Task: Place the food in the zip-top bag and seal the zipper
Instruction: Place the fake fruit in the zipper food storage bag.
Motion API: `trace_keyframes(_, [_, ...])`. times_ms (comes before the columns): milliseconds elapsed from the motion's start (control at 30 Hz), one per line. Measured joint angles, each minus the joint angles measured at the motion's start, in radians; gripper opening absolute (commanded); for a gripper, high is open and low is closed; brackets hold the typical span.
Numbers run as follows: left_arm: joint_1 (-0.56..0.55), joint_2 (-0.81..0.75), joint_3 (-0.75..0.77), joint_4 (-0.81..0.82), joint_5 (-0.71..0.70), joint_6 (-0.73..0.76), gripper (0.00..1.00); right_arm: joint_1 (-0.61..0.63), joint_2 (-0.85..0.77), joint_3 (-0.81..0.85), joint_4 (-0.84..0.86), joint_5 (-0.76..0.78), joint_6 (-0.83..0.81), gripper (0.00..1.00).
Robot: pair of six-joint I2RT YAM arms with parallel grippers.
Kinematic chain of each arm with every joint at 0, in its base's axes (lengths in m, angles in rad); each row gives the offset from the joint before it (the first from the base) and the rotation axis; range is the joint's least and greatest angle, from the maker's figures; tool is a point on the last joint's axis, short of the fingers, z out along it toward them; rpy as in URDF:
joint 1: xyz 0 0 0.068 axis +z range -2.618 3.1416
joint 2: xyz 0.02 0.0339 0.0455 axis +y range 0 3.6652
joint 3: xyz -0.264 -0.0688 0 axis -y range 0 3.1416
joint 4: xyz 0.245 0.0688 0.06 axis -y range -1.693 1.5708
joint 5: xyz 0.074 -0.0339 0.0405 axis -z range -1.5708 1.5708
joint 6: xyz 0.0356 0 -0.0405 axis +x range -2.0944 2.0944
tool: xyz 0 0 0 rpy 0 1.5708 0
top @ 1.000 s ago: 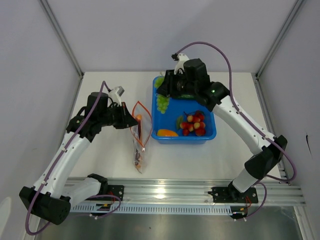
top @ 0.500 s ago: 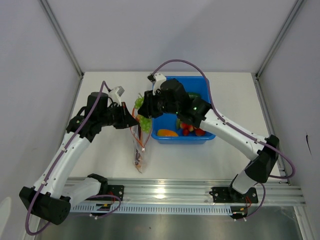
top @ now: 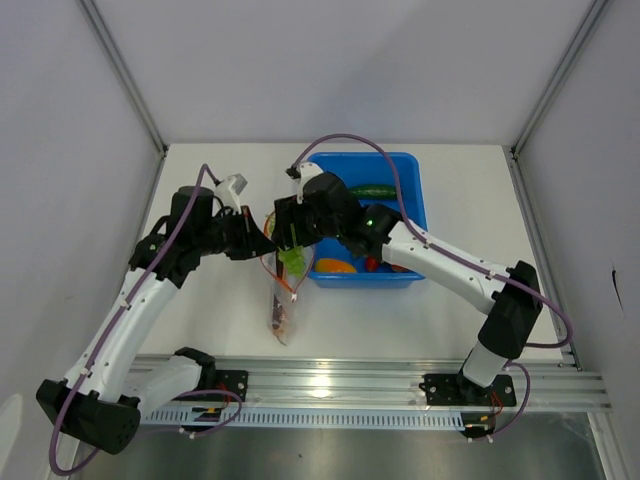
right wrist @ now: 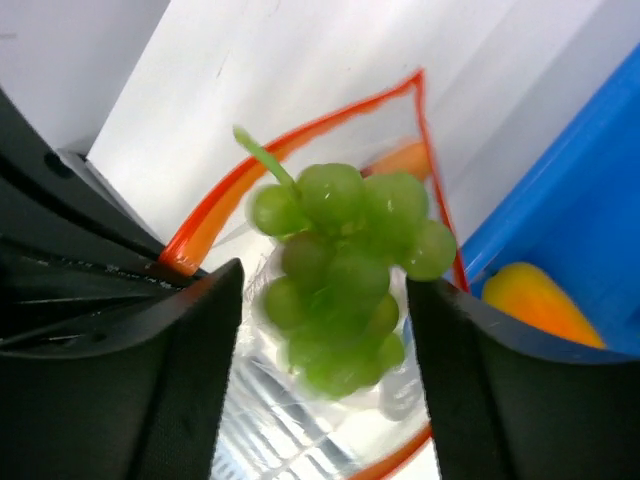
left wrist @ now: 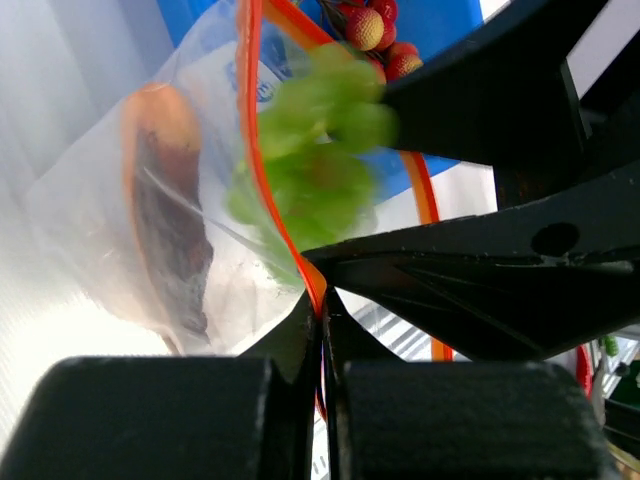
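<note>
The zip-top bag [top: 280,305] hangs from my left gripper [top: 260,236], which is shut on the orange-red zipper [left wrist: 250,150] at the mouth's left edge [left wrist: 322,310]. My right gripper [top: 288,238] hovers over the open mouth with its jaws open. The green bunch [right wrist: 345,260] is between the black fingers [right wrist: 150,380], touching neither, partly blurred, and it sits at the bag's mouth [top: 293,262]. A red-brown meat slice [left wrist: 170,235] lies inside the bag. The cucumber [top: 373,190], the red fruits [left wrist: 375,30] and an orange-yellow piece [right wrist: 530,300] stay in the bin.
The blue bin [top: 412,175] stands just right of the bag, with my right arm reaching across its left half. The metal rail [top: 380,378] runs along the table's near edge.
My right gripper carried the green bunch from the bin leftward to the bag mouth, then its jaws opened and the bunch came free. The left gripper kept its hold on the zipper.
</note>
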Motion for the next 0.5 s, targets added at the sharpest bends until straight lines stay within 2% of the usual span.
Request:
trace_keyframes(33, [0.001,-0.004,-0.002,-0.006,0.002,-0.003,0.01,-0.002,0.002,0.002,-0.005,0.01,-0.003,0.85])
trace_keyframes(67, [0.001,-0.006,-0.002,-0.008,0.003,-0.005,0.01,-0.005,0.003,0.005,-0.008,0.014,-0.002,0.89])
trace_keyframes(367, [0.002,-0.011,-0.005,-0.01,0.004,-0.007,0.01,-0.002,0.003,0.031,-0.035,0.048,-0.021,0.9])
trace_keyframes(500, [0.002,-0.011,-0.008,-0.007,0.004,-0.007,0.0,0.0,0.003,0.072,-0.066,0.078,-0.047,0.98])
